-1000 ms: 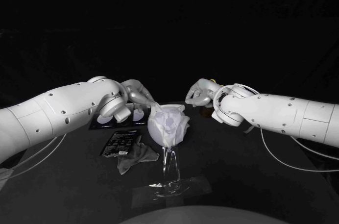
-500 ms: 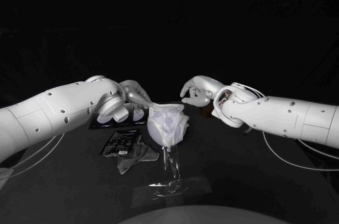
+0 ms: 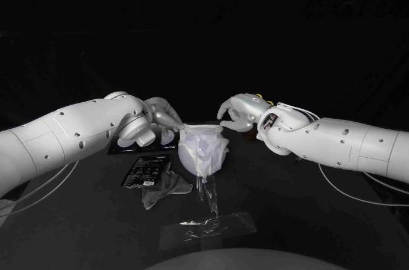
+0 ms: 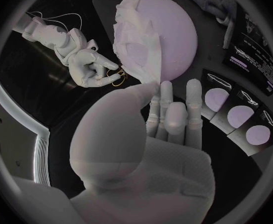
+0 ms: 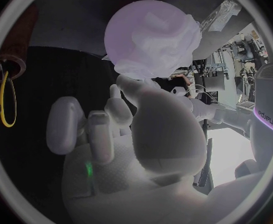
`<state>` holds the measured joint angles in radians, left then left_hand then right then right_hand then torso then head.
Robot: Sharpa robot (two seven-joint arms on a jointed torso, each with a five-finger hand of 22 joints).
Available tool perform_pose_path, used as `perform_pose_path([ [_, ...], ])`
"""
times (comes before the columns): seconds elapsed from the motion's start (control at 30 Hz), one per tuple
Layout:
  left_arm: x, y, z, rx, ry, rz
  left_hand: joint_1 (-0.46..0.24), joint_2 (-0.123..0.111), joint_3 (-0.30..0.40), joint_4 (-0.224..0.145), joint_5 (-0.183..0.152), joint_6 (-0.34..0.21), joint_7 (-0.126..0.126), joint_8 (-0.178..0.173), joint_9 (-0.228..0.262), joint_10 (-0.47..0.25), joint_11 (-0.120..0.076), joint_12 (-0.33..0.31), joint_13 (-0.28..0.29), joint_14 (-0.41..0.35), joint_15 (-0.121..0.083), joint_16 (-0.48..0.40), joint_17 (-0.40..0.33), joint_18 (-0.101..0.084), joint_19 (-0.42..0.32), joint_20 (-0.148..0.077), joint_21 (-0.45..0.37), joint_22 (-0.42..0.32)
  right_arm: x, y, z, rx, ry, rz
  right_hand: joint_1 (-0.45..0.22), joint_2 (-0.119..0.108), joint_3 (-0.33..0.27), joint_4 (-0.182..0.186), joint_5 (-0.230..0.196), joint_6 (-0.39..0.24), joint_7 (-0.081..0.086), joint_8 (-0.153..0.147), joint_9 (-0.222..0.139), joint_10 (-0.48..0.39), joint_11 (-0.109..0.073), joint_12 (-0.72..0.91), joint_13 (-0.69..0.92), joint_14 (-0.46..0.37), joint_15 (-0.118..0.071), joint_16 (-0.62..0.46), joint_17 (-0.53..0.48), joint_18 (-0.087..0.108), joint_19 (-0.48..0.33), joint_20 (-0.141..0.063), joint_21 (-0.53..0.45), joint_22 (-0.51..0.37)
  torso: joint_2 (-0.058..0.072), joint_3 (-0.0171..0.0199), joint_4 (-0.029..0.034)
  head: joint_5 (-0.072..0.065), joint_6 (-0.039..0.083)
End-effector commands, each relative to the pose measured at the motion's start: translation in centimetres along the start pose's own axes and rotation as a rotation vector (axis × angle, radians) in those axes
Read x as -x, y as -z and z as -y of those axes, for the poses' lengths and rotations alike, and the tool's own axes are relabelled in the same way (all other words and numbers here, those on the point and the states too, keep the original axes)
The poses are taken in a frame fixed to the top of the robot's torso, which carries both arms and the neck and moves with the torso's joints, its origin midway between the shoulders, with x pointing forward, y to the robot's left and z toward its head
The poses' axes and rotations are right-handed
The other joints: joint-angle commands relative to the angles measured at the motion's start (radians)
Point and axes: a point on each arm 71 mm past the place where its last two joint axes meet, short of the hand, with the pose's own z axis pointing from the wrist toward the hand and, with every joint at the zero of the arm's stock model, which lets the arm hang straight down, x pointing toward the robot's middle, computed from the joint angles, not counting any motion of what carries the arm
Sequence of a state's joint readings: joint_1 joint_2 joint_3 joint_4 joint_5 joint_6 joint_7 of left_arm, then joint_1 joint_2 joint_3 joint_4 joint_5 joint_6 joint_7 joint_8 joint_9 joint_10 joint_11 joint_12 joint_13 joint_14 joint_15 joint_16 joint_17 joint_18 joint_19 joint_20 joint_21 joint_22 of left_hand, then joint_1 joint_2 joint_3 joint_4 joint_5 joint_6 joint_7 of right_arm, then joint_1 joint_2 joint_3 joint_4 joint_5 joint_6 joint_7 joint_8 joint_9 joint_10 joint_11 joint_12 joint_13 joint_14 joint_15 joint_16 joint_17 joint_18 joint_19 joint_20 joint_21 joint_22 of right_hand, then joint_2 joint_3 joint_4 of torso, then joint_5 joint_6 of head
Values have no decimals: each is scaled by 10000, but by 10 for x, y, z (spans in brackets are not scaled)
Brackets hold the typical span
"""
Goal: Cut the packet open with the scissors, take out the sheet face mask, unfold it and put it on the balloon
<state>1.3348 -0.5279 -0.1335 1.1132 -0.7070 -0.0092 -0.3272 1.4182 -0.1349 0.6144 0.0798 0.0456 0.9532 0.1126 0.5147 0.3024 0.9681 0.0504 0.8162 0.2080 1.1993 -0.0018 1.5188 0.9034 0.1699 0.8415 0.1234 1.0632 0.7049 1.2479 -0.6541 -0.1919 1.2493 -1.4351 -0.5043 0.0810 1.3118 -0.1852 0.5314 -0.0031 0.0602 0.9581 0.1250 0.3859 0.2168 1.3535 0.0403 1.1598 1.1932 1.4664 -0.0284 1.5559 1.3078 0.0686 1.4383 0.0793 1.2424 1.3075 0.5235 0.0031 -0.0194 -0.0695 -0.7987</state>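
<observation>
- Fitting step in hand: sheet face mask [image 3: 203, 149] lies draped over balloon [image 4: 174, 30]
- Left robot hand [image 3: 162, 119] pinches the mask's upper edge; right robot hand [image 3: 239, 111] is beside it, fingers apart, empty
- Next, I judge: smooth the mask flat, then release

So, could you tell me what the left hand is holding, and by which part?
The left hand pinches the sheet mask by its edge, against the balloon.

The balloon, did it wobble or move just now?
No. The balloon sits just where it was, keeping the same gap to the black packet lying beside it on the table.
</observation>
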Motion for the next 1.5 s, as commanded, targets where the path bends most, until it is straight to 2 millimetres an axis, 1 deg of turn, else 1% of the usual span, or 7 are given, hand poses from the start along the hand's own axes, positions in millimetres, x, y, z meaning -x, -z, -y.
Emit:
perform_pose_path([
  [0.03,-1,0,2,-28,-74,-53,61,-13,49,-5,35,-14,45,15,1229,-64,-5,60,13,88,10,56,11,136,12,-86,21,8,-1,1,-5,581,646,-2,58,-13,-26,-66,31,62,2,-39,-19,67,2,58,52,996,31,64,2457,-68,87,13,55,1822,67,-4,1,15,20],
  [0.3,-2,0,2,-23,-90,-87,59,-16,53,-9,34,-11,46,16,1235,-62,-5,66,16,96,10,61,21,136,11,-87,28,12,-1,5,-8,813,718,72,15,-97,-71,-84,105,56,18,-103,-50,56,15,137,142,1000,43,72,2473,-68,78,21,63,1821,107,0,-6,36,37],
  [0.5,-2,0,2,-16,-96,-104,59,-16,53,-9,34,-11,46,16,1235,-62,-5,66,16,96,10,61,21,136,11,-87,28,12,0,7,-12,976,655,286,12,-110,-57,-102,379,96,24,-157,-78,100,23,305,313,1024,54,116,2561,-94,125,32,220,1856,108,0,-13,42,34],
  [0.67,-2,0,3,-28,-111,-143,59,-16,53,-9,34,-11,46,16,1235,-62,-5,66,16,96,10,61,21,136,11,-87,28,12,1,6,-13,947,654,431,-17,-142,-74,-99,438,88,34,-188,-92,107,31,341,352,1027,58,121,2571,-96,128,36,240,1859,116,-2,6,36,48],
  [1.0,-4,1,3,-51,-128,-205,55,-28,61,-22,34,-5,47,16,1248,-60,-4,78,21,100,11,71,24,136,11,-90,45,22,-1,1,-12,761,815,441,-99,-244,-131,-82,438,-60,94,-324,-149,5,81,247,294,1010,96,92,2513,-83,91,60,175,1837,135,-12,12,49,38],
  [1.17,-4,2,3,-63,-125,-205,48,-35,61,-24,34,-4,49,16,1253,-60,-2,82,22,107,12,74,33,136,11,-91,51,26,-5,0,-14,824,839,285,-102,-264,-141,-88,417,-65,98,-333,-153,-14,88,234,287,1007,104,87,2502,-77,75,66,144,1828,135,-16,4,70,-3],
  [1.5,-3,2,3,-78,-113,-183,36,-44,58,-22,34,-6,52,15,1259,-64,0,84,23,103,13,77,25,135,10,-92,57,29,-8,0,-18,882,896,301,-70,-273,-135,-112,456,-24,91,-323,-149,1,85,284,340,1007,109,88,2503,-85,88,76,190,1839,143,-3,4,98,-15],
])
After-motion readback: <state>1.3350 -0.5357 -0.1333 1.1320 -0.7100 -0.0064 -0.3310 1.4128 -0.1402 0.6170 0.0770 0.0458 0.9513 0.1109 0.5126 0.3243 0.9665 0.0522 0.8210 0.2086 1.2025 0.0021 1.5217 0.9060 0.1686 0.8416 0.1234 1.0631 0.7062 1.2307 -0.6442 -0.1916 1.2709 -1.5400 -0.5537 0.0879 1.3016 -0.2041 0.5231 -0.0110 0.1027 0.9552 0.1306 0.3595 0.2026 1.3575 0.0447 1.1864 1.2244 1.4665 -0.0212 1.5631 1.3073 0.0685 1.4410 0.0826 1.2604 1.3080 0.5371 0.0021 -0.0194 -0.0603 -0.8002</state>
